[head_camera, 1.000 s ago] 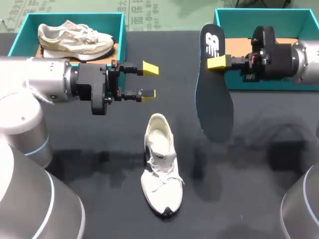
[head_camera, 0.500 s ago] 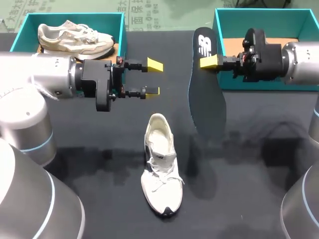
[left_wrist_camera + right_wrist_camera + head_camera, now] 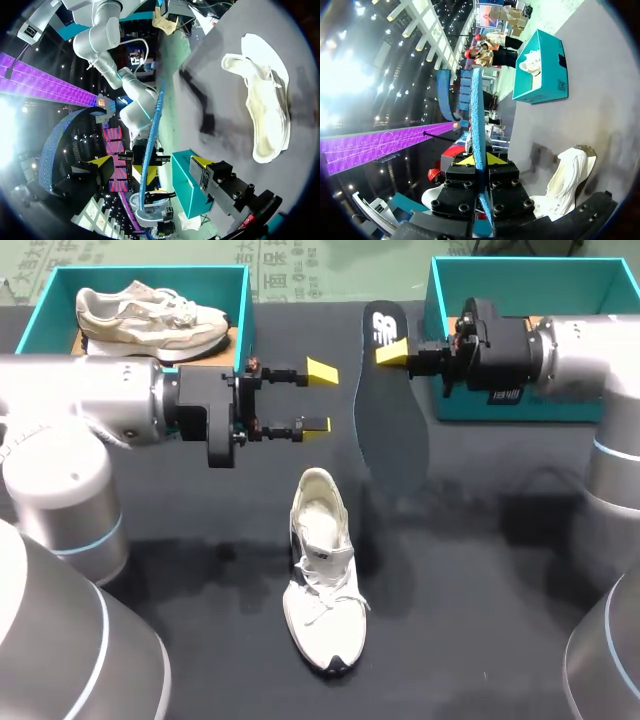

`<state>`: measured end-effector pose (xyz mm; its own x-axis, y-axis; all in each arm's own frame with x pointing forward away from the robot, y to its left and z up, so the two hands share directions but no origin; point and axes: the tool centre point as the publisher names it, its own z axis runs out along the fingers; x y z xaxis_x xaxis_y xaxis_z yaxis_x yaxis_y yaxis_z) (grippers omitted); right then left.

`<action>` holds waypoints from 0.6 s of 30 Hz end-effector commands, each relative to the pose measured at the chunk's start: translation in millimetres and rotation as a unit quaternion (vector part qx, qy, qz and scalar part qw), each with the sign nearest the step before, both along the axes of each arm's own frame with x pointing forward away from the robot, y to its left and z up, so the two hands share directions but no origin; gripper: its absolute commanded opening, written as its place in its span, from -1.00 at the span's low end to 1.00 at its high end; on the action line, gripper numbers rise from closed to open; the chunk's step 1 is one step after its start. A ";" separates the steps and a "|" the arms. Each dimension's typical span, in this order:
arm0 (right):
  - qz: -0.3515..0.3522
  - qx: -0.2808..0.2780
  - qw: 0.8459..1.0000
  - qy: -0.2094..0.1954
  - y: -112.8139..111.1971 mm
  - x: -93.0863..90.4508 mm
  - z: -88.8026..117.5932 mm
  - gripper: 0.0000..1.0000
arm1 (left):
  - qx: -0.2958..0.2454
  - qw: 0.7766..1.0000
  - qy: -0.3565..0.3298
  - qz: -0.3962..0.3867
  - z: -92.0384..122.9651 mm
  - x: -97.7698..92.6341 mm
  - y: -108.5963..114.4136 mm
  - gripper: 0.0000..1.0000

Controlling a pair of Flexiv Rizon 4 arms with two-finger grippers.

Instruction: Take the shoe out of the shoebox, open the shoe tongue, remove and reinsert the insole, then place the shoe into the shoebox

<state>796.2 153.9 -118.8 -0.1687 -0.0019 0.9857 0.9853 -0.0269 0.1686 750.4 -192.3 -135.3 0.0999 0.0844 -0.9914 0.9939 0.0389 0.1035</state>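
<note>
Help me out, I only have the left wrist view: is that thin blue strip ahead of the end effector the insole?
Observer: Yes. The head view shows its dark flat face: it is the insole, held up off the table.
Operator: Held by what?
Observer: The right end effector is shut on one end of it.
Operator: Is the left touching it?
Observer: No. The left end effector is open, with a gap to the insole.
</note>
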 end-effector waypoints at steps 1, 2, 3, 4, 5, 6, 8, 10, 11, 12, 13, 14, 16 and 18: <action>0.018 -0.003 1.000 0.008 12.7 16.1 -7.7 -1.00 | 0.000 1.000 -0.003 0.004 -0.7 1.8 -8.8 1.00; 0.020 -0.005 1.000 0.011 14.5 17.6 -9.7 -1.00 | 0.000 1.000 -0.003 0.005 -0.7 2.4 -10.0 1.00; 0.021 -0.004 1.000 0.014 16.7 19.0 -11.3 -1.00 | 0.000 1.000 -0.003 0.005 -0.7 2.8 -10.8 1.00; 0.019 -0.006 1.000 0.020 18.4 20.1 -12.8 -1.00 | 0.000 1.000 -0.003 0.006 -0.7 3.1 -11.3 0.97; 0.019 -0.008 1.000 0.022 20.0 21.0 -14.6 -1.00 | 0.000 1.000 -0.005 0.007 -0.9 3.4 -12.2 0.87; 0.017 -0.004 1.000 0.025 21.3 21.7 -16.1 -1.00 | 0.001 1.000 -0.006 0.008 -1.3 3.7 -13.2 0.78; 0.016 -0.010 0.999 0.033 23.2 22.4 -18.7 -1.00 | 0.003 1.000 -0.008 0.011 -2.2 4.8 -14.9 0.70; 0.013 -0.010 0.999 0.038 24.5 22.6 -20.8 -1.00 | 0.003 1.000 -0.009 0.013 -3.2 6.0 -16.2 0.59; 0.011 -0.009 0.999 0.043 25.4 22.4 -21.9 -1.00 | 0.004 1.000 -0.009 0.017 -4.0 6.6 -17.0 0.44; 0.011 -0.009 0.999 0.043 25.4 22.4 -21.9 -1.00 | 0.004 1.000 -0.009 0.018 -4.8 7.4 -17.8 0.43; 0.011 -0.009 0.999 0.043 25.4 22.4 -21.9 -1.00 | 0.004 1.000 -0.008 0.018 -5.7 8.3 -18.8 0.42; 0.011 -0.009 0.999 0.043 25.4 22.4 -21.9 -1.00 | 0.005 1.000 -0.007 0.021 -6.8 9.4 -20.1 0.41; 0.011 -0.009 0.999 0.043 25.4 22.4 -21.9 -1.00 | 0.007 1.000 -0.006 0.028 -8.3 11.8 -22.4 0.32; 0.011 -0.009 0.999 0.043 25.4 22.4 -21.9 -1.00 | 0.008 0.999 -0.004 0.031 -9.1 13.9 -24.1 0.04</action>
<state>819.1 178.8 -140.5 -0.0841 0.0119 0.9964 0.9965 -0.0010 0.0841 762.4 -206.4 -142.9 0.1031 0.1042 -0.9892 0.9894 0.0916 0.1128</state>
